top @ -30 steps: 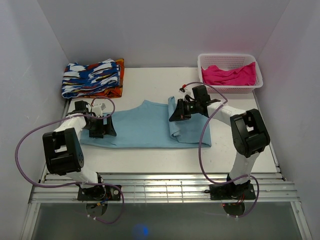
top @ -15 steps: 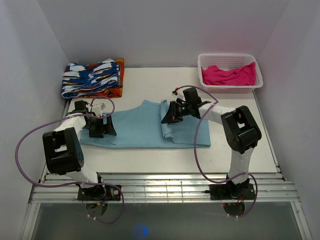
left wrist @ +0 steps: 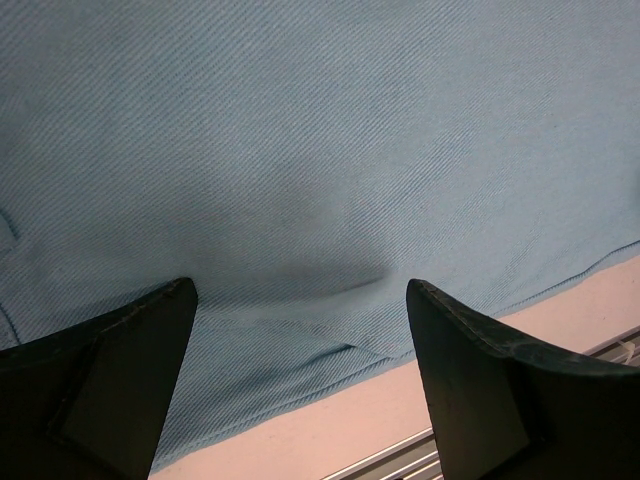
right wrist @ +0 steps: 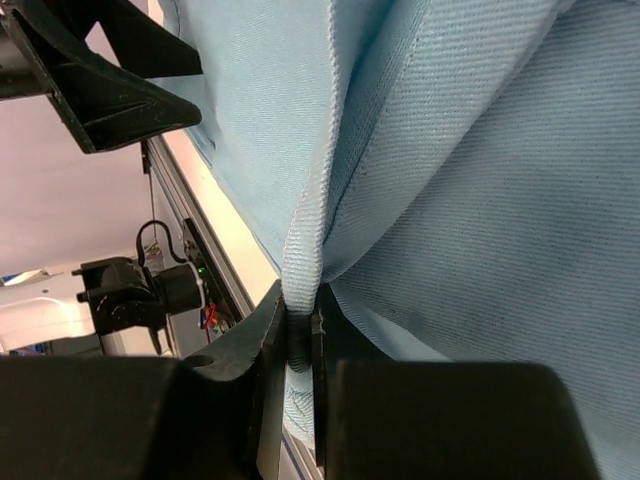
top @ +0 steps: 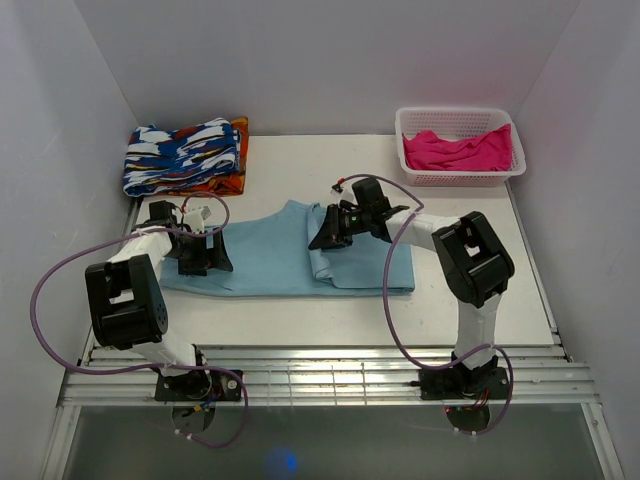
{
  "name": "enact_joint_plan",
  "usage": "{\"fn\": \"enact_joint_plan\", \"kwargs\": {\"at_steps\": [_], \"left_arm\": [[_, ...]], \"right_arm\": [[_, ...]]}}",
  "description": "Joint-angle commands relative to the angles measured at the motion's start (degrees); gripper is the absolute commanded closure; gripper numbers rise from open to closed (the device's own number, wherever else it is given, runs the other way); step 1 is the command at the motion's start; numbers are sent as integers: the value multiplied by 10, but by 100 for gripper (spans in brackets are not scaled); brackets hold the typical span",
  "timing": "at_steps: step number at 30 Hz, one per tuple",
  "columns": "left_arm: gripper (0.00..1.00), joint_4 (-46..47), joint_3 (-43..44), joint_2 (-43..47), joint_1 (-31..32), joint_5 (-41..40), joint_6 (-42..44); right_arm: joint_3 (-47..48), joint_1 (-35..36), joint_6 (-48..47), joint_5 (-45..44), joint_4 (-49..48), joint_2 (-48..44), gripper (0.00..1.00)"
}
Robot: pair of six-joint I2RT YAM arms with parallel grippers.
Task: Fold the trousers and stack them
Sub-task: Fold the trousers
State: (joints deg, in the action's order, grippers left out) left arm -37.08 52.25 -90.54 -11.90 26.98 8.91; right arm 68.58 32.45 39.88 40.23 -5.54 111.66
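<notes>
Toward the table's (top: 300, 312) left edge, the left gripper (top: 205, 258) stands spread wide over one end of the trousers (top: 265, 265), which lie across the middle. Further right, the right gripper (top: 325, 238) pinches a lifted hem. The step looks like folding leftward; next, lay that edge flat and aligned, then release.

One trousers (top: 265, 262), three cloths (top: 185, 155) (top: 460, 150), one basket (top: 470, 179)
</notes>
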Motion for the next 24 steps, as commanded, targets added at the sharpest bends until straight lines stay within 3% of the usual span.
{"fn": "enact_joint_plan", "kwargs": {"at_steps": [1,22,24], "left_arm": [[2,8,-2,-17,-3,-18,2],[2,15,-4,-14,-3,-18,-1],[2,16,-5,-14,-2,-18,-1]], "right_arm": [[29,17,30,8,-45,19,92],[50,46,125,18,-115,83,92],[49,48,132,20,-121,88,85]]}}
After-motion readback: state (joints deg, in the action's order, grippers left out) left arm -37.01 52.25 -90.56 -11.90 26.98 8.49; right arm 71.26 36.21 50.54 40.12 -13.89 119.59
